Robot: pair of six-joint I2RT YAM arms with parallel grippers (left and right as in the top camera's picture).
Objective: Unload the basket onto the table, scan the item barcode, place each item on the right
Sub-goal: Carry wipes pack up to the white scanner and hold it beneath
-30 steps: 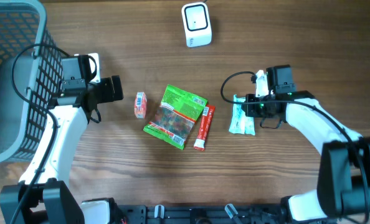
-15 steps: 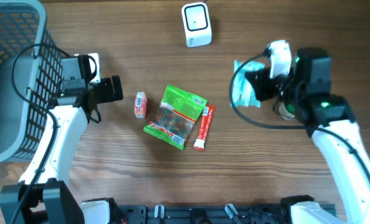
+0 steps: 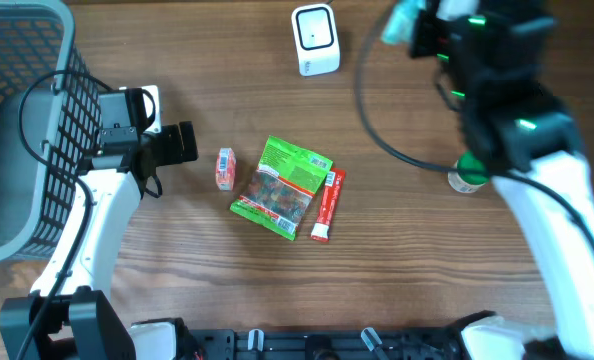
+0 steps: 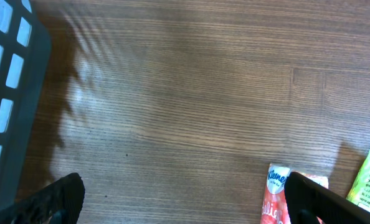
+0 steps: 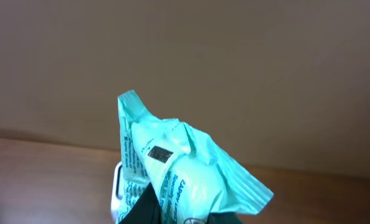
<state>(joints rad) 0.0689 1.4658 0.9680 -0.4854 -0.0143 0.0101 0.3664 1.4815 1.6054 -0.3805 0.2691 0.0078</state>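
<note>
Table [image 3: 407,285], wood, seen from overhead cam. White scanner [image 3: 315,38] at far edge, about centre. R gripper [image 3: 413,27] near top edge of frame, right of scanner, jaws closed on teal packet [image 3: 395,20]. Packet is off the table; only a corner shows past the jaws, on the scanner side. Packet and scanner apart, not touching. Round green-white object [image 3: 465,178] on table, partly under R arm; can't tell what it is. Mid-table cluster: tissue pack [image 3: 224,168], green snack bag [image 3: 282,187], red stick sachet [image 3: 327,205] just beside bag's right edge. L gripper [image 3: 182,142] just left of tissue pack, jaws wide apart, nothing btwn them. Grey mesh basket [image 3: 37,150] at far left, L arm alongside it.

L wrist cam: both fingertips [image 4: 63,199] at bottom corners of frame, spread wide, bare wood btwn. Tissue pack low right, next to the right-hand tip. Edge of green snack bag at right border. Basket wall at left border.

R wrist cam: teal packet centre frame, crumpled, standing upright, clamped from below by dark jaws. Small black printed patch on its face w/ print lines beside; too small to read. White object [image 5: 117,186] low left behind packet, mostly hidden, can't tell what. Strip of table behind, plain beige wall [image 5: 266,62] above.
</note>
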